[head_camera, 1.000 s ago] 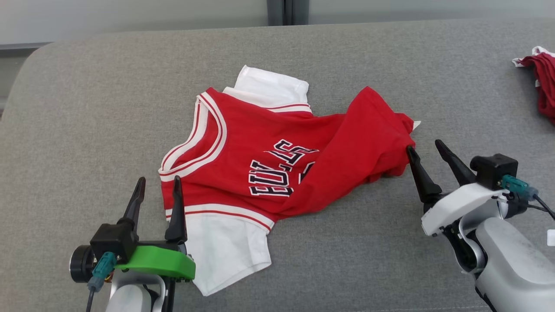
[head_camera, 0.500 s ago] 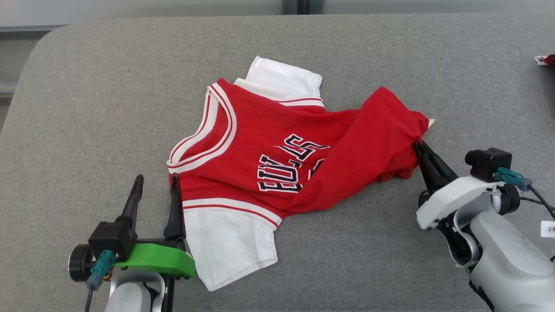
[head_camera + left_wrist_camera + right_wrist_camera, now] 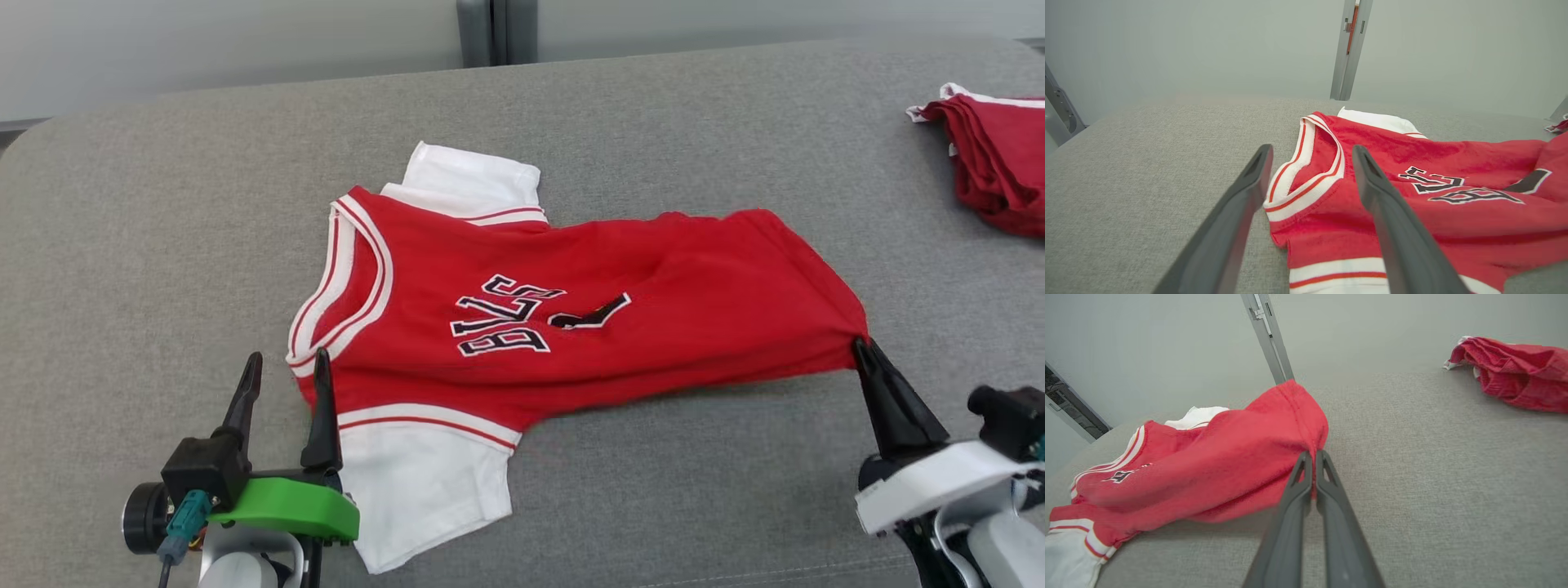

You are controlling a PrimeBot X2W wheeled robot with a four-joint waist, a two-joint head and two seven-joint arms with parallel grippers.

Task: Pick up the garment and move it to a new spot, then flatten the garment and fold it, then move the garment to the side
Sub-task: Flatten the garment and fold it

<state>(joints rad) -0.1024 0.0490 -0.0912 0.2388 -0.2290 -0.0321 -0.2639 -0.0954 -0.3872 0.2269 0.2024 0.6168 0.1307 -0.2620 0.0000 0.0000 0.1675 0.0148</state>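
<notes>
Two garments: one jersey (image 3: 653, 318) (white-sleeved), one red bundle (image 3: 1000, 167).

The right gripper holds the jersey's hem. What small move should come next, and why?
Probably open the right gripper to let go of the hem. The left gripper's open fingers are short of the collar, while the right gripper is shut on the hem of the jersey. The hem is pulled out now, so it can be let go.
</notes>
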